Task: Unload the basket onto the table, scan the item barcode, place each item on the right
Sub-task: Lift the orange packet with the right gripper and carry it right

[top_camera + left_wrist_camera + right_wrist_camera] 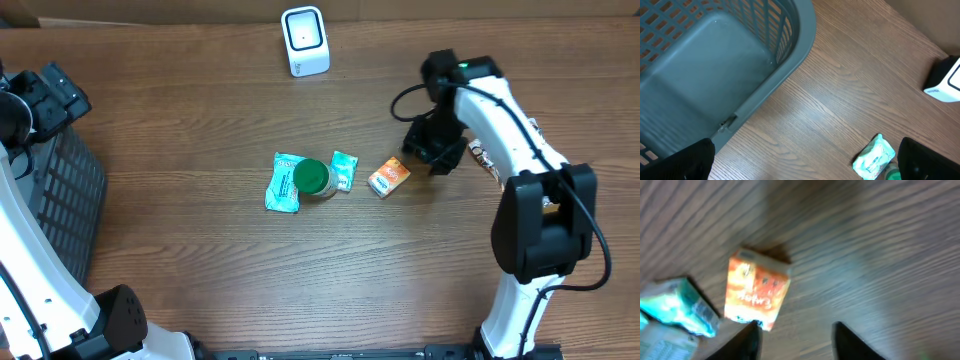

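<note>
Several items lie in the middle of the table: an orange box [389, 176], a small teal packet [345, 170], a green-capped bottle [313, 177] and a larger teal packet [285, 182]. The white barcode scanner [305, 40] stands at the far edge. My right gripper [435, 150] hovers just right of the orange box [756, 290]; its jaws stand open with only bare wood between them, the left fingertip [751, 332] by the box's corner. My left gripper [45, 100] is wide open at the far left, above the basket, holding nothing.
A grey slatted basket [60, 190] sits at the table's left edge and fills the upper left of the left wrist view [715, 65]. That view also catches the larger teal packet [874, 157] and the scanner [945, 80].
</note>
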Available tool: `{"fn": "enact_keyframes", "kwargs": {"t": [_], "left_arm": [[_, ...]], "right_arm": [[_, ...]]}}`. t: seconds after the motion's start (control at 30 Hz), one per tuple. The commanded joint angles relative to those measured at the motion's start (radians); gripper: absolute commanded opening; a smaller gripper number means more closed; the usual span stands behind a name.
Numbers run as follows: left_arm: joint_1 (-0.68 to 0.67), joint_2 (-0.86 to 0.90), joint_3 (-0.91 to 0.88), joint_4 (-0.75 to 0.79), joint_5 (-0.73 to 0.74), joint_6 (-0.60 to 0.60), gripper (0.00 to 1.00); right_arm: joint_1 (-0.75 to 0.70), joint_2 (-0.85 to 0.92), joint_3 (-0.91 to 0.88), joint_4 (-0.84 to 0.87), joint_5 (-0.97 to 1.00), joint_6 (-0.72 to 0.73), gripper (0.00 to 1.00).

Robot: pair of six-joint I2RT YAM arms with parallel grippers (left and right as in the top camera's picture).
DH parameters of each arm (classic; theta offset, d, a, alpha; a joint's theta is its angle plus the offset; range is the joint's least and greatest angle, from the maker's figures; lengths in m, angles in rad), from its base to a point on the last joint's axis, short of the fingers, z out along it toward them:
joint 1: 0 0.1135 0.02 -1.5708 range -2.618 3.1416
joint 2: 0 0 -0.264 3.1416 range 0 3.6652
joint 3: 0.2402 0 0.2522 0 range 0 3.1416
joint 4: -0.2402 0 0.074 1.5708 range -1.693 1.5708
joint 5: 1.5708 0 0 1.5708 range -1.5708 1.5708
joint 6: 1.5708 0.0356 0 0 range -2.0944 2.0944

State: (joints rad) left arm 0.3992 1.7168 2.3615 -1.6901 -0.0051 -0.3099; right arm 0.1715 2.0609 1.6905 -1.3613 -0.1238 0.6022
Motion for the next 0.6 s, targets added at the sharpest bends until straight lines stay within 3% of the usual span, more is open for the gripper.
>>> {"fn": "enact_keyframes", "kwargs": {"t": [0.0, 0.1, 0.17, 0.57], "left_arm": [[0.000, -0.015, 0.012, 0.001, -0.005, 0.018, 1.00], [0.000, -0.015, 0.012, 0.001, -0.005, 0.018, 0.99], [0.000, -0.015, 0.012, 0.001, -0.005, 0.018, 1.00], [0.000, -0.015, 0.012, 0.001, -0.005, 0.018, 1.00]], "right_arm": [[0.018, -0.030, -0.087, 0.013, 0.015, -0.035, 0.25], [0.026, -0.030, -0.180, 0.077, 0.021, -0.035, 0.10], [0.026, -0.030, -0.251, 0.143, -0.002, -0.035, 0.07], [0.024, -0.030, -0.306, 0.647, -0.145, -0.113, 0.07]]}}
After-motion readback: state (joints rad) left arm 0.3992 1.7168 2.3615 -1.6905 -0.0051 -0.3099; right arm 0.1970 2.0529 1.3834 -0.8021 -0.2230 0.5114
